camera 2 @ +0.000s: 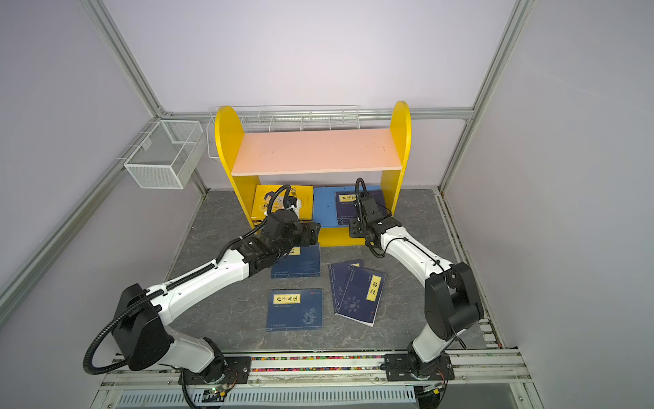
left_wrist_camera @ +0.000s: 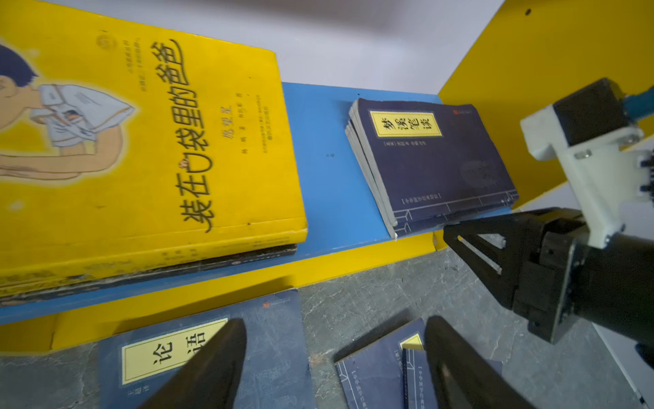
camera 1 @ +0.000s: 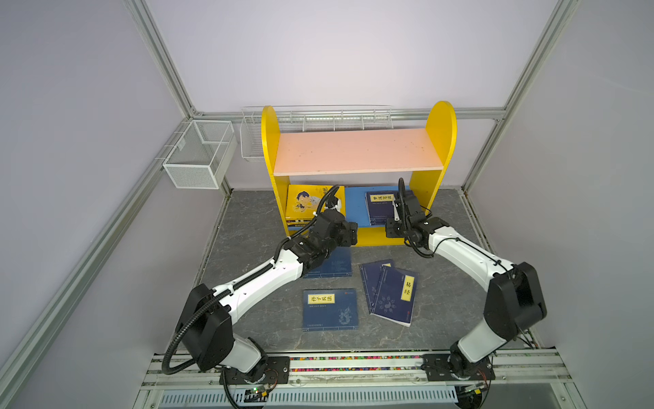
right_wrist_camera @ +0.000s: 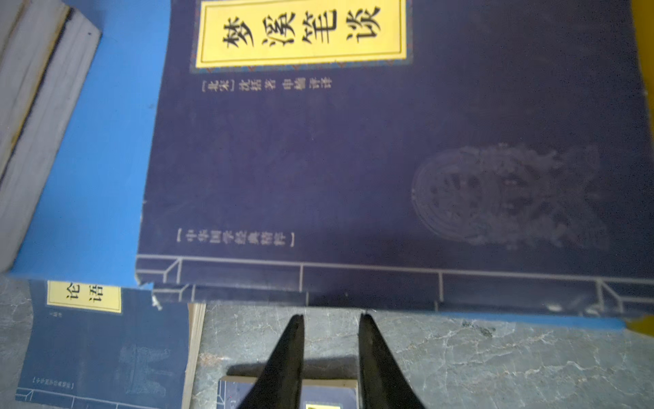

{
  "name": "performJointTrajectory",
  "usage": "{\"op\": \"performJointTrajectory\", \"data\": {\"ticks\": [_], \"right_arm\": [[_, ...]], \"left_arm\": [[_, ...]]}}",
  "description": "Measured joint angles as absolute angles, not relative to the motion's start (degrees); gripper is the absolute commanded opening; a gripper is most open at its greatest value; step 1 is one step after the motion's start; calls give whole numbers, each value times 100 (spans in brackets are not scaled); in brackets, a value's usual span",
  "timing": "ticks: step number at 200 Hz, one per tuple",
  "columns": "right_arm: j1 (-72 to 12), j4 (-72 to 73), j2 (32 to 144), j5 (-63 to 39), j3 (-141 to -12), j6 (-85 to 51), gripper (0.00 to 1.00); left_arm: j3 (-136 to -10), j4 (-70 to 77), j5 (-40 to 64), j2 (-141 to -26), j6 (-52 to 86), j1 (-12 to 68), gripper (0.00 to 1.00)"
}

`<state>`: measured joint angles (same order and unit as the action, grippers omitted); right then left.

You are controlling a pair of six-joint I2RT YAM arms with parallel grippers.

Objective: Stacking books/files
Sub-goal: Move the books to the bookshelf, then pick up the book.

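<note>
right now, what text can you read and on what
"装在口袋里的爸爸": yellow book, on the shelf
"梦溪笔谈": navy book on the shelf
"论语": navy book before the shelf
"孙子兵法": front navy book
"易经": tilted navy book
Smaller print: "沈括 著" and "中华国学经典精粹" on "梦溪笔谈"; much of the rest too blurred.

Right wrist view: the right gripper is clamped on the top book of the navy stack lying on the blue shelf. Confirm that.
Not clamped. In the right wrist view the right gripper has its jaws slightly apart with nothing between them, tips just at the front edge of the navy stack. The stack does lie on the blue shelf.
</note>
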<state>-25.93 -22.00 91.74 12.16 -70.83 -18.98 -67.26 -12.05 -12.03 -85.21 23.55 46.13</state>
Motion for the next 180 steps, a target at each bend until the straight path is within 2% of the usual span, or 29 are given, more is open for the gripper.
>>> {"op": "performJointTrajectory", "data": {"ticks": [37,55,65,103,180], "right_arm": [[-2582,-2681,7813,1109,-6254,-2001,54],[-2556,-3011,7190,875,-5765,-2163,66],[-2545,-3240,6936,692,-5461,-2265,68],[-2477,-3726,6545,-172,-4283,-2720,71],[-1796,-3221,7015,-1142,-3203,-3094,67]], "left_arm": [[-6737,-1197,-628,-8901,1540,4851,80],[-6831,-1262,-438,-9373,1057,5162,80],[-6914,-1332,-333,-9679,805,5387,79],[-7179,-1542,19,-10691,231,5964,72],[-7627,-1796,158,-11439,-169,5953,57]]}}
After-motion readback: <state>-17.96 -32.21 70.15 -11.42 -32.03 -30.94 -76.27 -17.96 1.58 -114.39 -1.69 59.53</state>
